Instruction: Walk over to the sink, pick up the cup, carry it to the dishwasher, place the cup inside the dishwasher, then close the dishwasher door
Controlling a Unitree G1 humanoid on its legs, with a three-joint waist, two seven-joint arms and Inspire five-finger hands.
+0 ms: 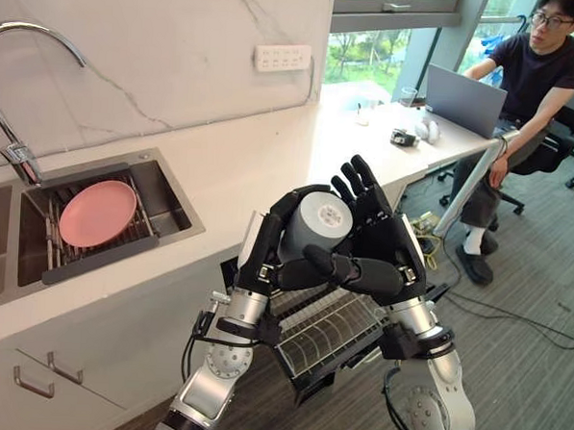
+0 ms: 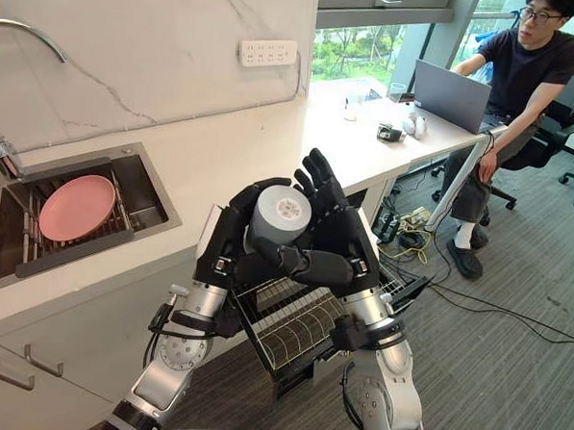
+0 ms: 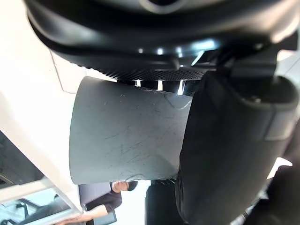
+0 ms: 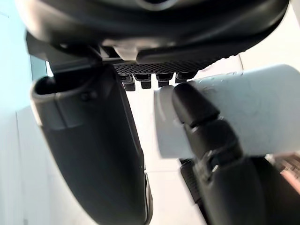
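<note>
Left eye view: the cup (image 1: 320, 220) is up off the counter (image 1: 261, 165), caught between the two hands, with one round end turned toward the camera. The left hand (image 1: 266, 252) grasps it, its fingers (image 1: 293, 201) curled over the cup's side. The right hand (image 1: 387, 244) stands against the cup's other side with its fingers straight, pointing up past the cup, and its thumb (image 1: 361, 274) stretched across in front, under the cup. Right under both hands is the pulled-out rack (image 1: 334, 333). Out past the left hand is the sink (image 1: 168, 185), with a pink plate (image 1: 96, 213) lying in it. Well beyond the right hand a person (image 1: 535, 74) sits at a laptop (image 1: 464, 97).

Right eye view: the same hold. The cup (image 2: 282, 213) is wrapped by the left hand (image 2: 226, 241) and backed by the flat right hand (image 2: 348, 242), with the rack (image 2: 296, 326) just below the wrists.

Left wrist view: the cup (image 3: 122, 133) lies across the palm, and the thumb (image 3: 225, 150) is pressed against its narrower end.

Right wrist view: the right hand's fingers (image 4: 145, 80) show end-on in a straight row, relaxed rather than clenched. Its thumb (image 4: 93, 150) stands beside the cup (image 4: 262, 103) with a gap between them. A dark digit (image 4: 197, 112) of the other hand lies on the cup.
</note>
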